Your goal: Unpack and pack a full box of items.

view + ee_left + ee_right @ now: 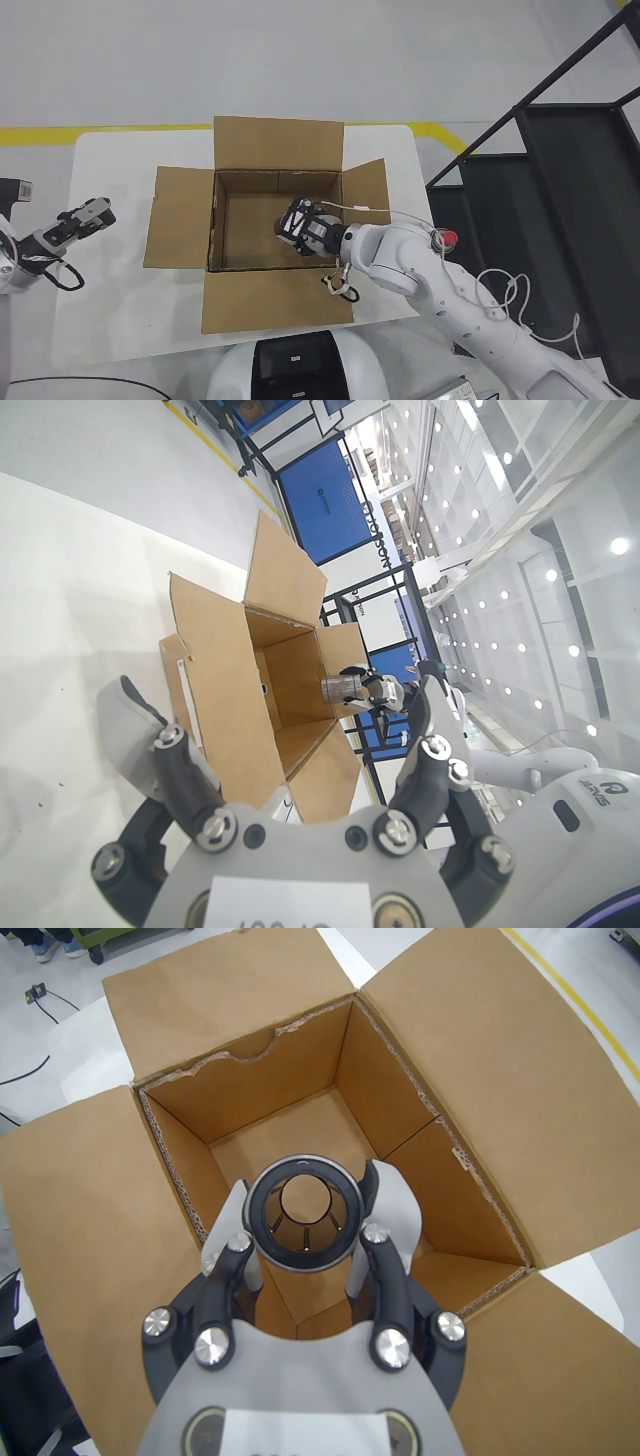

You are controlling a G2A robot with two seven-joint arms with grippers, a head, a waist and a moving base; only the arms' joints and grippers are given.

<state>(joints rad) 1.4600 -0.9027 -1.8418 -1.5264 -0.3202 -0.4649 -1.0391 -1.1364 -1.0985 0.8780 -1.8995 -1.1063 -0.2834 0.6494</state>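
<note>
I have the right gripper (298,226) (306,1180) pinching a dark metal hollow cylinder with a black rim (255,1215) (340,690), one finger on each side of its wall. It hangs over the mouth of the brown corrugated cardboard box (278,145) (450,1078) (220,660), toward the box's right wall. I can't tell whether its lower end is below the rim. Through the bore and around it I see plain cardboard floor. The box sits on the white table (120,300) with all four flaps folded outward. One wall's top edge is torn and ragged, the near flap reaches almost to the table's front edge, and the right flap lies near the table's right edge. My left gripper (95,212) (272,692) hovers with its fingers spread wide near the table's left edge, well apart from the box, with a broad strip of tabletop between it and the left flap.
</note>
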